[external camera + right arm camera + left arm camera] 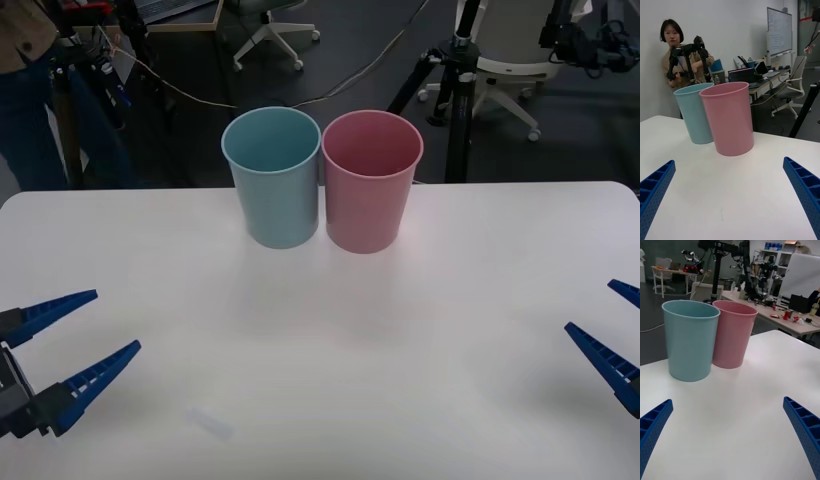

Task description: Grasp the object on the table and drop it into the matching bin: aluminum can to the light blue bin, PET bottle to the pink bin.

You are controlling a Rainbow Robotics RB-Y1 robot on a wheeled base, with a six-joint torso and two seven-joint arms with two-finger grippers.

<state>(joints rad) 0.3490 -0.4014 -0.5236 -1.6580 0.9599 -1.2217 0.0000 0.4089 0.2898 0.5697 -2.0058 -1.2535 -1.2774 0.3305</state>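
Note:
The light blue bin (272,180) and the pink bin (370,185) stand upright side by side, touching, at the far middle of the white table (330,350). The object, the PET bottle, is out of view. My left gripper (118,319) hovers open over the near left of the table, with nothing between its fingers. My right gripper (588,305) hovers open at the near right edge, also holding nothing. The left wrist view looks between the left gripper (728,400) at the light blue bin (688,341) and the pink bin (733,333). The right gripper (729,161) faces the pink bin (730,116), with the light blue bin (696,112) behind it.
A black tripod (455,100) stands on the floor just beyond the table's far edge, behind the pink bin. Office chairs (510,60) and cables lie farther back. Bare tabletop stretches between the grippers and the bins.

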